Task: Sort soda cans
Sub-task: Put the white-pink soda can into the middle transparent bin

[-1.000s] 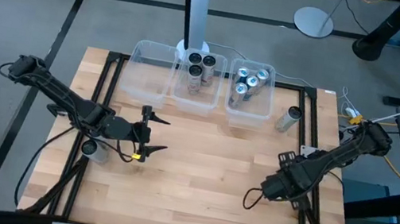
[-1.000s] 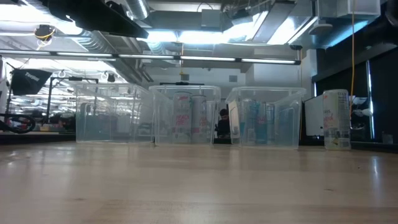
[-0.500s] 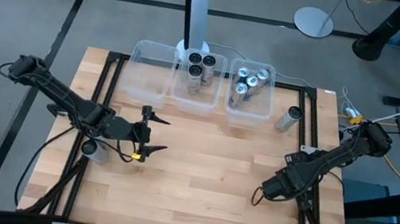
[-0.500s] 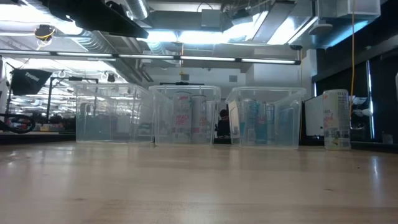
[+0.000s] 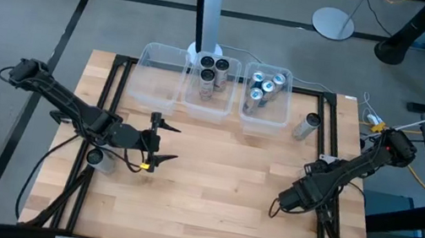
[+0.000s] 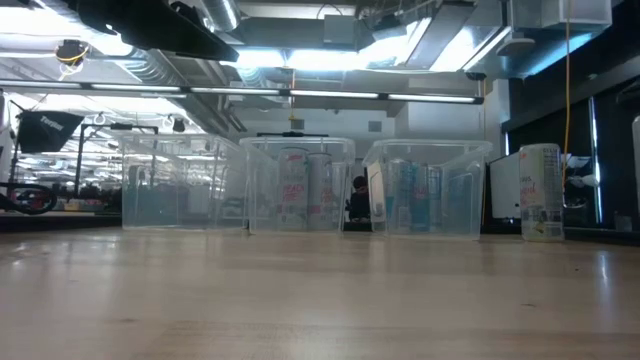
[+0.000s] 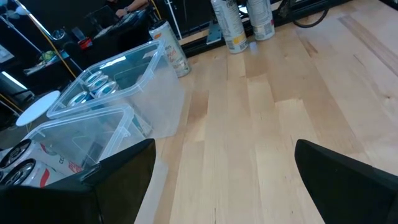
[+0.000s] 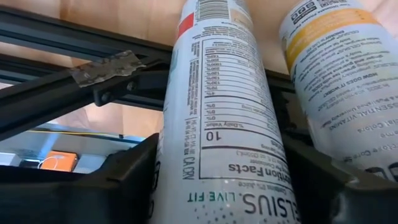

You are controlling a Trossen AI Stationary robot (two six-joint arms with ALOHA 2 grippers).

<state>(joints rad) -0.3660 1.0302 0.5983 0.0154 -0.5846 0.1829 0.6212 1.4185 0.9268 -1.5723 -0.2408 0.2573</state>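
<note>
Stretching bare and wooden, the tabletop is offering wide free room across its centre and 6 o'clock edge. Three clear bins are lining the 12 o'clock edge, the soda cans sitting inside two; another can is standing alone at 2 o'clock. The left gripper, fingers spread wide, is hovering at 9 o'clock. The right gripper, at the 4 o'clock edge, is straddling a white can; whether it is gripping, I cannot tell. It has crept slightly toward 3 o'clock since earlier.
</note>
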